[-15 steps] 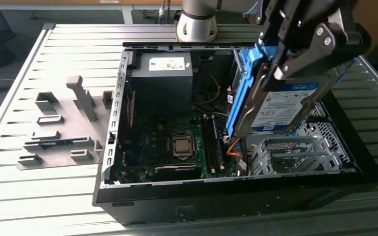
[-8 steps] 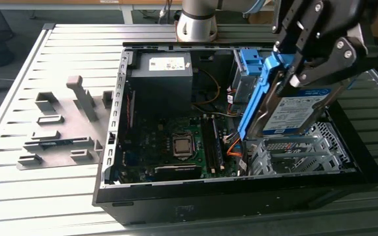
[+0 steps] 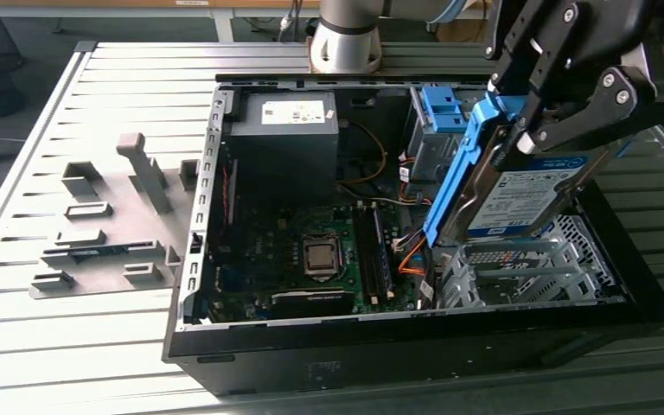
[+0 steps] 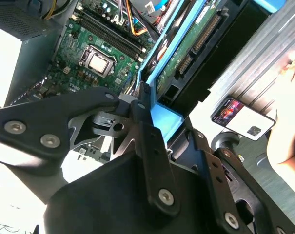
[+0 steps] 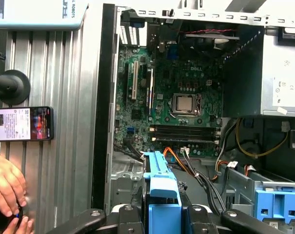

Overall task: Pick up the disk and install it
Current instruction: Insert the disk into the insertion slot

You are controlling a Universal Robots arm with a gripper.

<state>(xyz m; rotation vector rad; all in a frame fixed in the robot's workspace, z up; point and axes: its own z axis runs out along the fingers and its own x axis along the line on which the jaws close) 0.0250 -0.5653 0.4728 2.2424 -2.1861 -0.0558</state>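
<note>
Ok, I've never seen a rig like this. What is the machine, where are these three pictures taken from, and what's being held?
One robot arm with fingers. The exterior view watches from off the arm; both wrist views ride on it. On the slatted table lies an open computer case, a grey plate of blocks at the exterior view's left. The fingers are shut on the disk, tilted over the case's drive cage. The first wrist view catches a person's hand near a phone.

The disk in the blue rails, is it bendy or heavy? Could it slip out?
Probably stiff: the disk hangs tilted from the jaws without sagging. Likely heavy for its size, since its casing looks like metal. It might slip, because the jaws pinch its smooth blue plastic rails.
</note>
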